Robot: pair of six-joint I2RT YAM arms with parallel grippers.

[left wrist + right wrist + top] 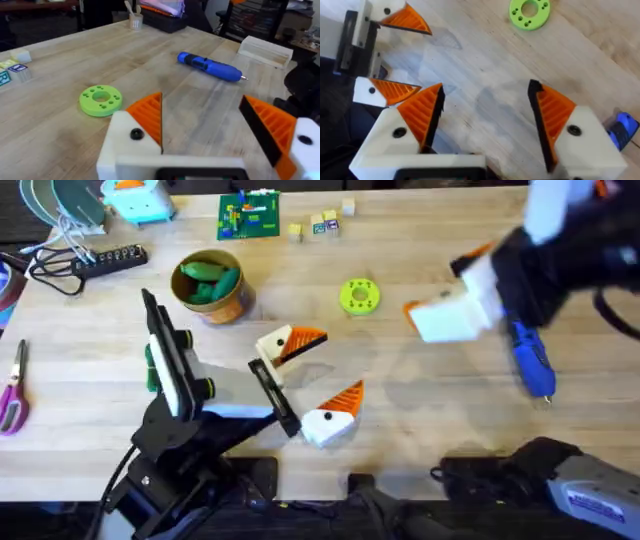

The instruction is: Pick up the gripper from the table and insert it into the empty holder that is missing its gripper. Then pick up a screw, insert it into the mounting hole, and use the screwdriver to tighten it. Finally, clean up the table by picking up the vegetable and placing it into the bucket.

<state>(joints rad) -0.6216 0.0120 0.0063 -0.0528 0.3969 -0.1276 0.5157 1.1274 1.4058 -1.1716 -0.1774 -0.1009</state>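
From my remote seat I judge the task is almost finished. Both white angular plastic finger blocks [322, 425] of the left gripper [335, 365] carry an orange ribbed plastic wedge [347, 393], so I see no empty holder and no loose wedge on the wooden worktop [100, 380]. In the left wrist view, the side of one block has a dark round mounting hole [136, 133]; I cannot tell if a screw sits in it.

The blue pen-shaped screwdriver [531, 360] with a thin metal bit lies flat, well apart from the green round disc with holes [360, 295], on the right arm's side. The ochre round bucket [210, 288] stands on the other side of the disc, with smooth green vegetables [208, 280] inside.

The left fingers are wide apart and hold nothing. The right gripper [486, 87] is also spread wide and empty, above bare wood near the disc.
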